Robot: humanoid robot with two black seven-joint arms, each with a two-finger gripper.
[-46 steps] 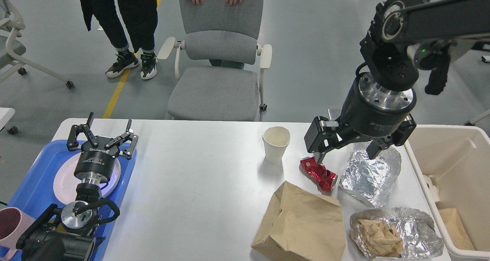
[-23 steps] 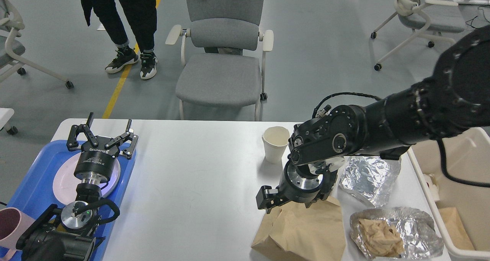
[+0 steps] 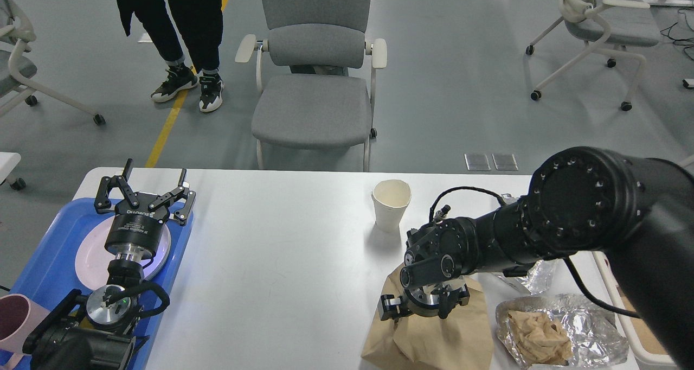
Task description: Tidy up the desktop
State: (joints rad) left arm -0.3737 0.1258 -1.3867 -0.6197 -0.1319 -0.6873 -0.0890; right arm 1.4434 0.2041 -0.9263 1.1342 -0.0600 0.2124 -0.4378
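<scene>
Right claw (image 3: 422,310) on paper bag (image 3: 434,337) (cup (image 3: 391,204) behind, foil (image 3: 569,326) beside)

The only lettering in view is a band of small white print on the black cylindrical body of the left gripper (image 3: 143,196), above the blue plastic tray (image 3: 49,261). It is too small and blurred to read. Nothing else carries legible text, labels or numbers.
</scene>
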